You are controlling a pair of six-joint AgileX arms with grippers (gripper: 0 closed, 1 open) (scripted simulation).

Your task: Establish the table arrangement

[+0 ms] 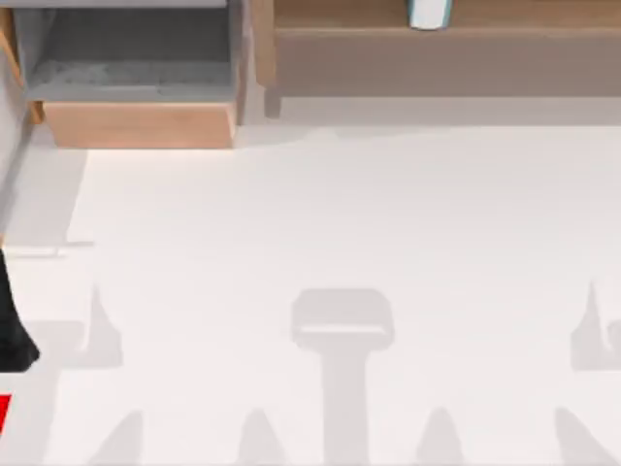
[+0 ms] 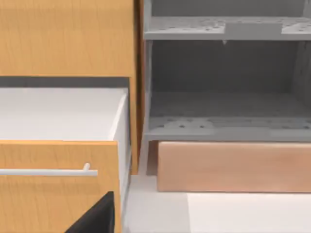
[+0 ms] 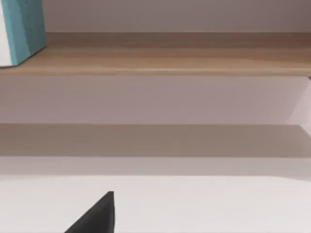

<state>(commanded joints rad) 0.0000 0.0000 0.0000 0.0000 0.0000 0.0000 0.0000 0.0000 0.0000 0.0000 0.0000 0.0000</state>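
**White table, grey unit and shelf at the back**

White table [image 1: 340, 223] spans most of the top view. Across the upper right runs a long brown shelf [image 1: 446, 49] carrying a teal-and-white object [image 1: 428, 13]. At upper left sits the grey open-shelved unit with a light-wood base. Whether either gripper's fingers are apart or together, I cannot tell.

The top camera looked straight down on the white worktop [image 1: 340, 223], its far edge taking in the grey unit [image 1: 136, 87] at left and the long shelf [image 1: 437, 49] at right. The left wrist camera sat low and close, facing that grey unit [image 2: 228, 165]; the right wrist camera, equally low, faced the shelf [image 3: 160, 60].
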